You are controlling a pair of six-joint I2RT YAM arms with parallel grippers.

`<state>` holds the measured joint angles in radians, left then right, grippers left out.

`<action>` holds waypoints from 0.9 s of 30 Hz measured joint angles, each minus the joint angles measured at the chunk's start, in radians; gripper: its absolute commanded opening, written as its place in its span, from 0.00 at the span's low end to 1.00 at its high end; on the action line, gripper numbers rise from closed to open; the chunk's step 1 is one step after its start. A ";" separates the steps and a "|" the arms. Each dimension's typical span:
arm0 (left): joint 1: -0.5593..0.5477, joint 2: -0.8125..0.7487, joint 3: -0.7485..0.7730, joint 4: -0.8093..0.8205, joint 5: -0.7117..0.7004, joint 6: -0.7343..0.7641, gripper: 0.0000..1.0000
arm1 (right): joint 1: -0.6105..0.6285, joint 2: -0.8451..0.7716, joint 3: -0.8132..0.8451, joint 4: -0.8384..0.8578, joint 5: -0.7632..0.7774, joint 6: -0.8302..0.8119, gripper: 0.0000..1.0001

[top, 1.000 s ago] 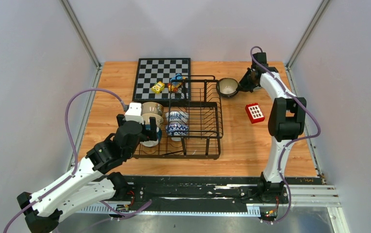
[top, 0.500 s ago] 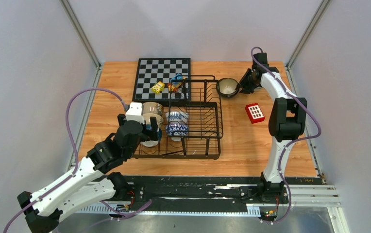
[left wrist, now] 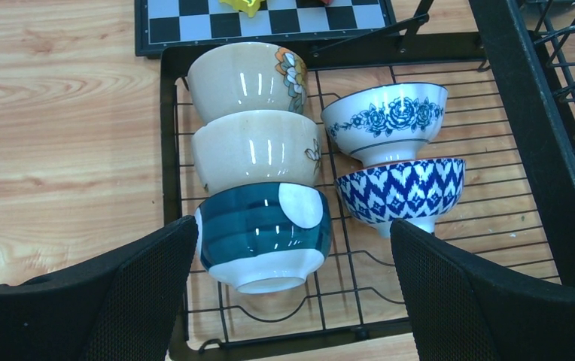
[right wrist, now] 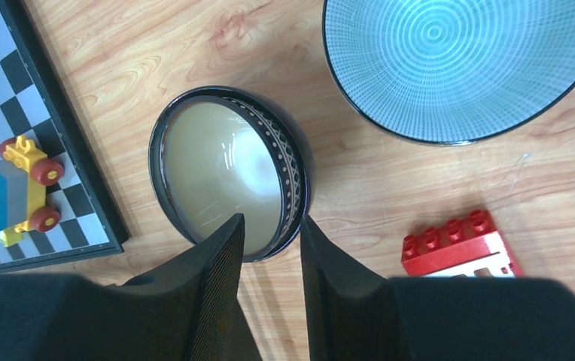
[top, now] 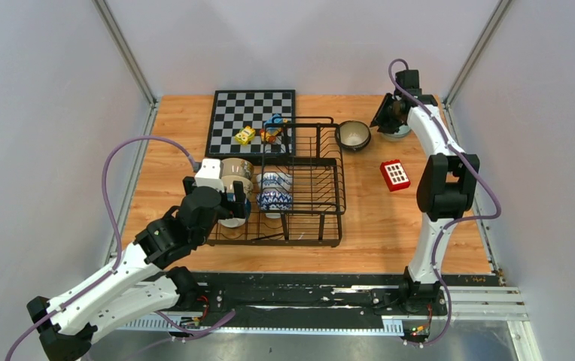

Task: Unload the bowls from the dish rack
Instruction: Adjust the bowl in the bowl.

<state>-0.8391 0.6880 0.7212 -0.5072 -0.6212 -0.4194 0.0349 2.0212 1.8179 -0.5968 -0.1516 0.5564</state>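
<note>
Inside rack [top: 339,197]: five bowls [left wrist: 390,120] on edge, tightly packed. Could topple beige bowl [left wrist: 258,150] if clamping teal bowl [left wrist: 254,226] askew with gaping left gripper [left wrist: 292,233]. Might clip dark bowl [right wrist: 232,180], on table [right wrist: 194,45], with parted, empty right gripper [right wrist: 271,226].

You have bright, even light from overhead in all three views, and the shadows on the table [top: 375,226] are short and soft. In the left wrist view, thin vertical streaks of glare sit on the glazed beige bowls [left wrist: 250,75] at upper centre, and the picture is sharp throughout. In the right wrist view, a soft sheen fills the dark-rimmed bowl [right wrist: 228,177] at centre. The right gripper's fingers [right wrist: 209,301] along the bottom edge are dark and show little detail.
</note>
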 measured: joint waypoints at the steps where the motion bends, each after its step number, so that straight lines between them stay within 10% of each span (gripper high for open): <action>1: 0.000 0.000 0.000 -0.001 0.000 0.000 1.00 | 0.004 0.003 0.009 -0.001 0.007 -0.016 0.38; 27: 0.000 -0.009 0.000 -0.014 -0.003 0.026 1.00 | 0.090 0.101 0.089 -0.047 0.186 -0.210 0.23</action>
<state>-0.8391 0.6788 0.7216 -0.5209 -0.6239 -0.3931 0.1246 2.1227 1.9068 -0.6441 0.0345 0.3466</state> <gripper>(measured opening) 0.999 0.275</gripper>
